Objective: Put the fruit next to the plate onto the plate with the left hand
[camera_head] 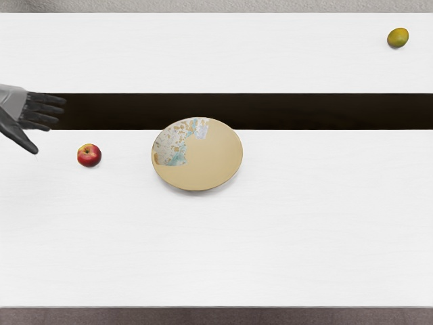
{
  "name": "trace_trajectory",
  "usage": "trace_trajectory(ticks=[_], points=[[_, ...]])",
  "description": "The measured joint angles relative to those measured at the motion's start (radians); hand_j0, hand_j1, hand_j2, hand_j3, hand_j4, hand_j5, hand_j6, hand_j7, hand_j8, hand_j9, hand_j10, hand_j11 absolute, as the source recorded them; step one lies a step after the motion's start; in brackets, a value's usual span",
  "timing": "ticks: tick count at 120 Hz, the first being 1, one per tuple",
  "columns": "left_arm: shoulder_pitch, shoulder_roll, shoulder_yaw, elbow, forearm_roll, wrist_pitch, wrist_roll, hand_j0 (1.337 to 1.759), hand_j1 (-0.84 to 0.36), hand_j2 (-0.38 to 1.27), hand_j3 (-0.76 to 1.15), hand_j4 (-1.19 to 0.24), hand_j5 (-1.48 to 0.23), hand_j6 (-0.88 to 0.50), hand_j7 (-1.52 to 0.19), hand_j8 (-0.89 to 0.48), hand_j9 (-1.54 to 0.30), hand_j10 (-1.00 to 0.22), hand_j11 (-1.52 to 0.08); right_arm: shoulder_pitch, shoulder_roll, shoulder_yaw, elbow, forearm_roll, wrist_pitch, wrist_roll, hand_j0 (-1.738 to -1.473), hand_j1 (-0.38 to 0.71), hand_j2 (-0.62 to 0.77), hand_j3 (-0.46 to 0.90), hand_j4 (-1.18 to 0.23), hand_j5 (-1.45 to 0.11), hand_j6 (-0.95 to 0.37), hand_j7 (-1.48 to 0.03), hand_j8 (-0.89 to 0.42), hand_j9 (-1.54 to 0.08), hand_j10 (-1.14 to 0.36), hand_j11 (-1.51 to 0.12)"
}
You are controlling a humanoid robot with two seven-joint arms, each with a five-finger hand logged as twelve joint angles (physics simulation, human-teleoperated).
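Head view, 1 frame only: the left hand (pixel 30 116) is being held at the left edge, up and left of the apple (pixel 88 155) in the picture, not touching it. Its fingers are being kept spread apart, with nothing gripped. The apple is being seen resting on the white table (pixel 304 223), near the plate (pixel 211 166) on its left side, with a clear gap between them. The plate is being shown with nothing on it. 1 yellow-green fruit (pixel 398 37) is lying well apart at the far right corner. The right arm is not being shown. Progress is being judged as early: 0 steps done; reach, grasp, lift, carry and release are all left.
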Motion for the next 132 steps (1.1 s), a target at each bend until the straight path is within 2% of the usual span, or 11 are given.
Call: trace_trajectory(ticks=[18,36,46,61,74,80,100,119,132], points=[[0.000,-0.032,0.001,0.008,0.000,-0.005,0.001,1.658,0.33,0.00,0.00,-0.02,-0.02,-0.02,-0.02,-0.02,-0.02,-0.02,-0.02,0.000,0.000,0.001,0.000,0.001,0.000,0.000,-1.658,-0.33,0.00,0.00,-0.02,-0.02,-0.02,-0.02,-0.02,-0.02,-0.02,-0.02],[-0.003,-0.172,0.001,0.003,0.208,0.010,0.003,1.658,0.33,0.00,0.00,-0.02,-0.02,-0.02,-0.02,-0.02,-0.02,-0.02,-0.02,0.000,0.000,0.001,0.000,0.001,0.001,0.000,-1.658,-0.33,0.00,0.00,-0.02,-0.02,-0.02,-0.02,-0.02,-0.02,-0.02,-0.02],[-0.002,-0.181,0.002,-0.019,0.323,0.108,0.002,1.658,0.33,0.00,0.00,-0.02,-0.03,-0.02,-0.03,-0.02,-0.02,-0.02,-0.02,0.000,0.000,0.001,0.000,0.001,0.001,0.000,-1.658,-0.33,0.00,0.00,-0.02,-0.02,-0.02,-0.02,-0.02,-0.02,-0.02,-0.02],[0.023,-0.186,0.008,-0.115,0.470,0.297,0.001,1.658,0.32,0.00,0.00,-0.03,-0.03,-0.03,-0.03,-0.03,-0.03,-0.03,-0.03,0.001,0.000,0.001,0.000,0.001,0.002,0.000,-1.658,-0.33,0.00,0.00,-0.02,-0.02,-0.02,-0.02,-0.02,-0.02,-0.02,-0.02],[0.026,-0.301,0.065,-0.150,0.618,0.447,0.020,1.658,0.32,0.01,0.00,-0.03,-0.03,-0.03,-0.03,-0.03,-0.03,-0.03,-0.03,0.001,0.000,0.001,0.000,0.001,0.002,0.000,-1.658,-0.33,0.00,0.00,-0.02,-0.02,-0.02,-0.02,-0.02,-0.02,-0.02,-0.02],[0.025,-0.314,0.105,-0.157,0.660,0.537,0.029,1.658,0.32,0.01,0.00,-0.03,-0.03,-0.03,-0.03,-0.03,-0.03,-0.03,-0.03,0.001,0.000,0.001,0.000,0.001,0.002,0.000,-1.658,-0.33,0.00,0.00,-0.02,-0.02,-0.02,-0.02,-0.02,-0.02,-0.02,-0.02],[0.032,-0.330,0.207,-0.164,0.733,0.730,0.041,1.658,0.31,0.01,0.00,-0.04,-0.05,-0.04,-0.05,-0.04,-0.05,-0.04,-0.05,0.000,0.000,0.001,0.000,0.001,0.002,0.000,-1.658,-0.33,0.00,0.00,-0.02,-0.02,-0.02,-0.02,-0.02,-0.02,-0.02,-0.02],[0.068,-0.397,0.248,-0.163,0.750,0.805,0.043,1.658,0.17,0.03,0.00,-0.15,-0.19,-0.15,-0.19,-0.15,-0.19,-0.15,-0.19,0.001,0.000,0.001,0.000,0.001,0.002,0.000,-1.658,-0.33,0.00,0.00,-0.02,-0.02,-0.02,-0.02,-0.02,-0.02,-0.02,-0.02],[0.073,-0.400,0.256,-0.160,0.753,0.838,0.044,1.658,0.08,0.05,0.00,-0.23,-0.29,-0.23,-0.29,-0.23,-0.29,-0.23,-0.29,0.001,0.000,0.001,0.000,0.001,0.002,0.000,-1.658,-0.33,0.00,0.00,-0.02,-0.02,-0.02,-0.02,-0.02,-0.02,-0.02,-0.02]])
